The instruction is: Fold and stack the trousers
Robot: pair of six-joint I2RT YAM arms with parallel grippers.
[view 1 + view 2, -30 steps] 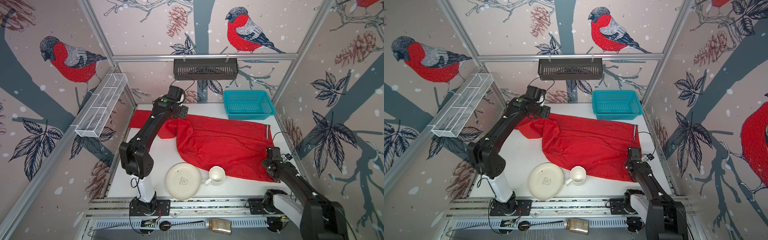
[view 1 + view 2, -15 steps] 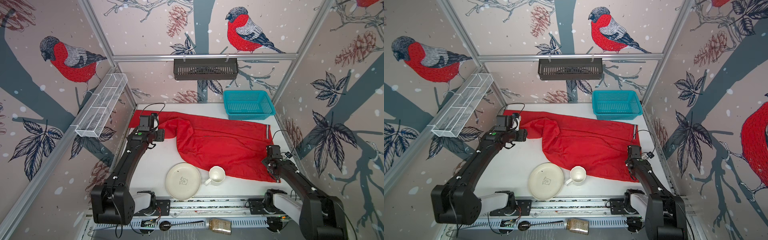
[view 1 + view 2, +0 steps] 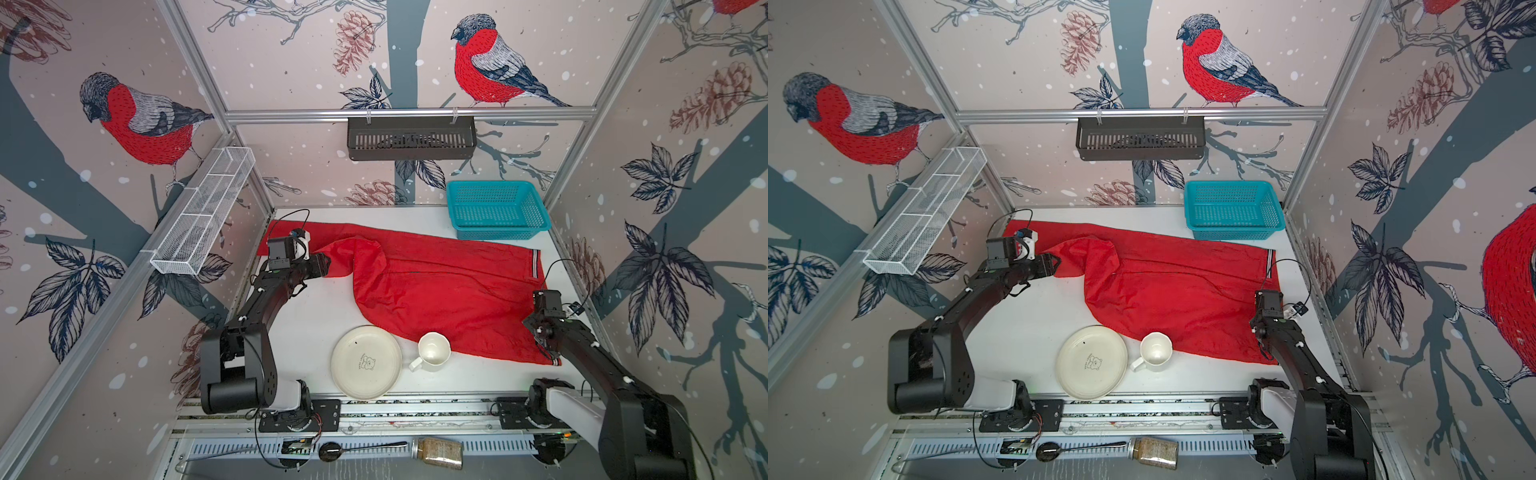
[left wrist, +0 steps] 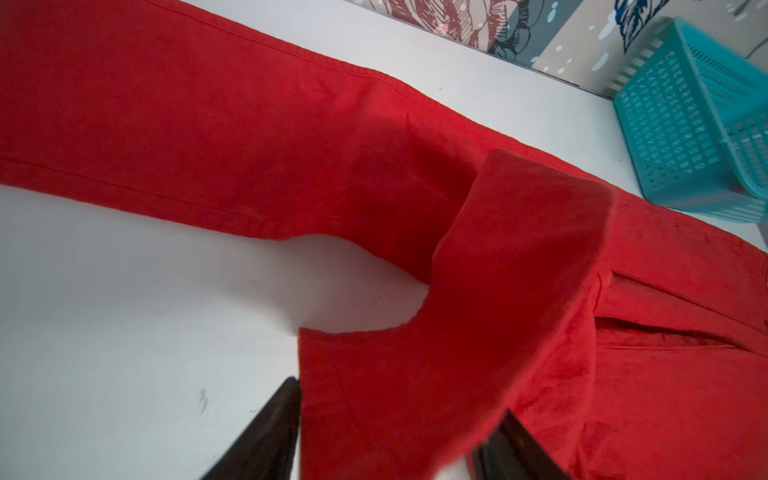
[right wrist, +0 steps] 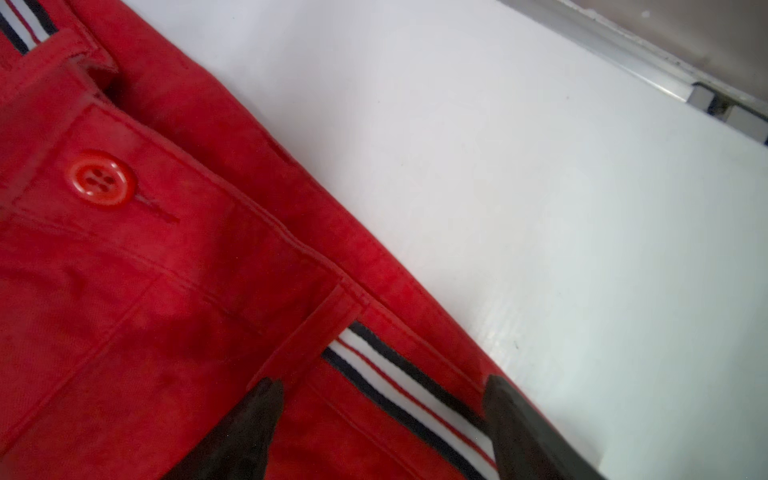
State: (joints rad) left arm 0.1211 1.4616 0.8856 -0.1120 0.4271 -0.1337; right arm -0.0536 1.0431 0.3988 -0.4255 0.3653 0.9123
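Left gripper [image 4: 399,397]: jaws are held apart, with the end of a folded-over trouser leg seen between them.
Right gripper [image 5: 382,380]: jaws are spread wide over the striped band [image 5: 415,403].
Red trousers [image 3: 449,291]: laid across the middle of both top views, on the white table [image 3: 316,316].
Plate [image 3: 365,361] and cup [image 3: 434,351]: set just below the trousers.
Blue basket [image 3: 496,208]: seen upper right, beside the trousers.

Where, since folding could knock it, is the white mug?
In both top views, the white ceramic mug stands front-centre, at the red trousers' edge, beside the round cream plate.
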